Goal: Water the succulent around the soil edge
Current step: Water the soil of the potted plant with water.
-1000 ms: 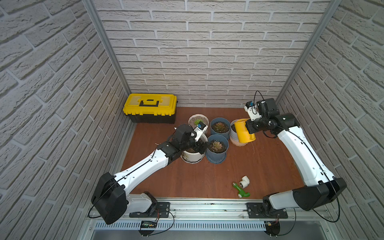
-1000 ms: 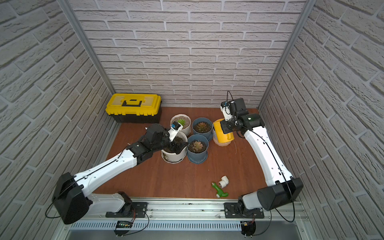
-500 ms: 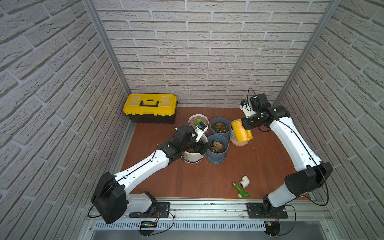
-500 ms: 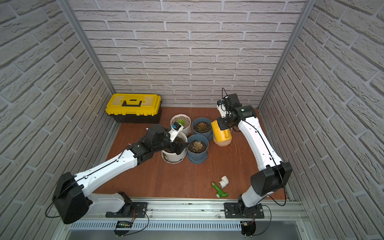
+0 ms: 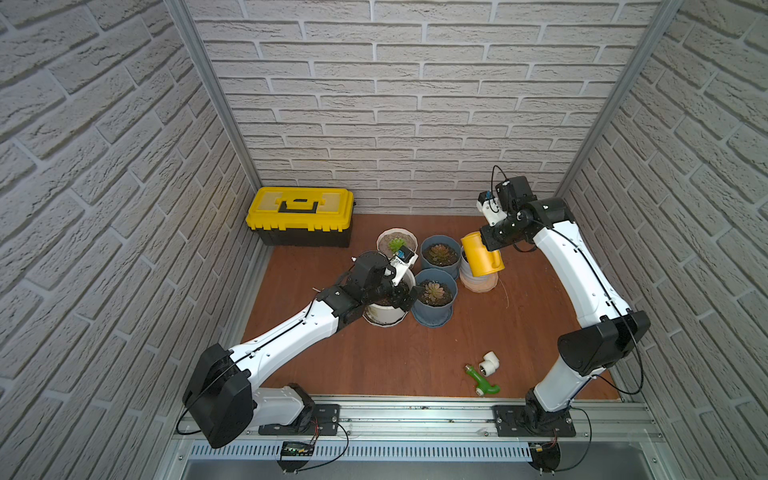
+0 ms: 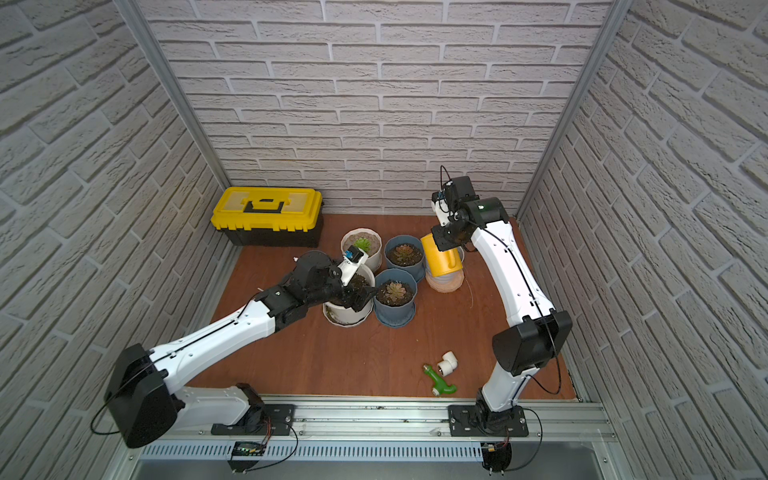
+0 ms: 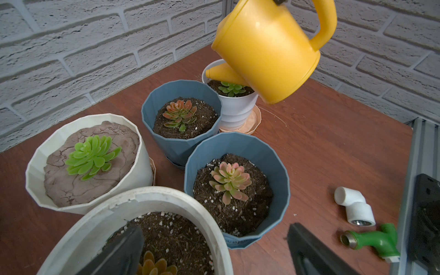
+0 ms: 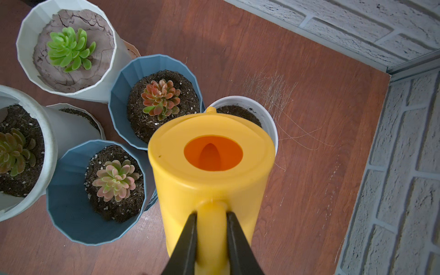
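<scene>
Left gripper (image 7: 214, 227) stands with its jaws wide apart and grips nothing; we see one finger over the dark soil of the wide white pot (image 7: 147, 197) and its fellow outside the rim, beside the nearer blue pot (image 7: 269, 157); whether either touches the pot we cannot tell. The soil edge (image 7: 171, 219), the ring of soil just within the small white pot's rim, lies under the yellow watering can, around the green succulent. Farther back, past the second blue pot (image 7: 181, 88), our right gripper (image 8: 211, 215) is clamped on the handle of the yellow watering can (image 7: 269, 52); the can hangs tilted, its spout (image 7: 223, 73) over the small white pot (image 7: 235, 109) on its peach saucer (image 7: 252, 121), right by the soil edge.

We judge the chief risk to be water in the wrong place; the can is already tipped, so anything in it could run onto the small pot's plant, or past the rim onto the table. The can is already over its pot; a low can could knock it. At the small pot the spout is close to the rim; it could strike it, or pour on the rosette instead of the ring.
</scene>
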`<state>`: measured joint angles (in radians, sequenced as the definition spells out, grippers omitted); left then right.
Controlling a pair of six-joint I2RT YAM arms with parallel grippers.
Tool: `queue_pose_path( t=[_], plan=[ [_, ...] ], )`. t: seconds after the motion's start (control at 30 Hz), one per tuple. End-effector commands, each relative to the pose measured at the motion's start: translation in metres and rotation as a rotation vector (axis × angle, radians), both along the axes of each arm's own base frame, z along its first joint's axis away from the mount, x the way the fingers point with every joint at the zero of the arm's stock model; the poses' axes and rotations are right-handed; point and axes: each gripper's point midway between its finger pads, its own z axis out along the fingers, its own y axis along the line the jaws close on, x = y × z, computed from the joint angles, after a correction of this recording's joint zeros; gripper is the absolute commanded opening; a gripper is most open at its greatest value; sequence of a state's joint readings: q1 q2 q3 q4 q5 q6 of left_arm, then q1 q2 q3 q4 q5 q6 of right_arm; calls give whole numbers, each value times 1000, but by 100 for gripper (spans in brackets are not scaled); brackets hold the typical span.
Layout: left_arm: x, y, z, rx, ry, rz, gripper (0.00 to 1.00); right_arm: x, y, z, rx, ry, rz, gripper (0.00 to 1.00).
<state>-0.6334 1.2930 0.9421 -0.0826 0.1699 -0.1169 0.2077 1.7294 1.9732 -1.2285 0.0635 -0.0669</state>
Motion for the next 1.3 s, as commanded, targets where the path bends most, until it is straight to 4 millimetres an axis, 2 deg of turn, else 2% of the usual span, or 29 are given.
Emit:
queue_pose_path(
  t=[0.0, 0.6, 1.27],
  plan=[
    [-2, -4, 3, -25, -11, -12, 98, 5, -2, 8, -23, -17, -5, 3],
    [-1, -3, 4, -26, -18, -7, 99, 19, -15, 12, -91, -29, -44, 3],
    [0, -3, 1, -19, -16, -5, 99, 19, -35, 13, -125, -34, -103, 2]
  ],
)
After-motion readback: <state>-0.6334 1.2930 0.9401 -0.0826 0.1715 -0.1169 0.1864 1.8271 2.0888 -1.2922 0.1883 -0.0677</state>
